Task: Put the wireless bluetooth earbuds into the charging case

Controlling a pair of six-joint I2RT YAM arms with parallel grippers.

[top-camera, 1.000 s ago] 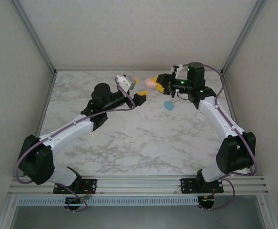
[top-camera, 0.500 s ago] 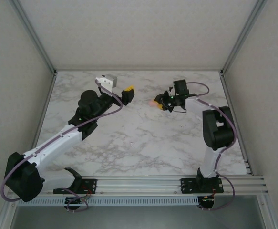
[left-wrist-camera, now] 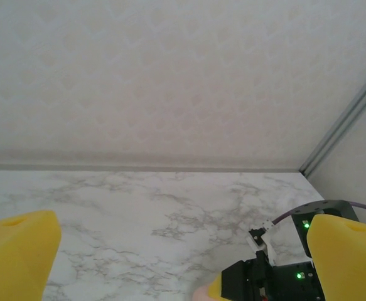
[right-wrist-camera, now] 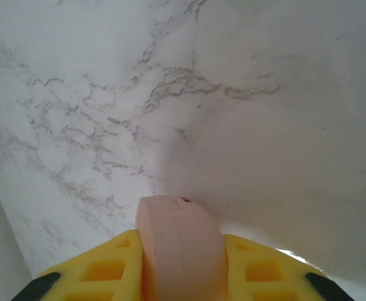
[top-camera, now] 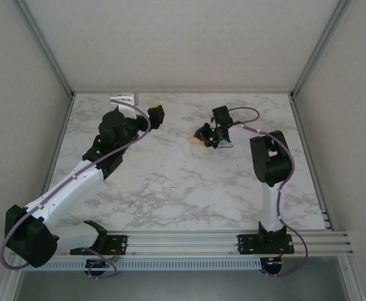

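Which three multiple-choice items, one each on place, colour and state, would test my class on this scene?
1. Where is the pale pink case? A) lying loose, untouched B) between the fingers of the right gripper C) tumbling in mid-air
2. What colour are both grippers' fingers? A) yellow B) green C) red
3. How does the left gripper stand? A) shut on the case B) shut, empty C) open
Answers: 1 B, the right wrist view shows it clamped; 2 A, both wrist views show yellow; 3 C, its fingers stand wide apart, nothing between.
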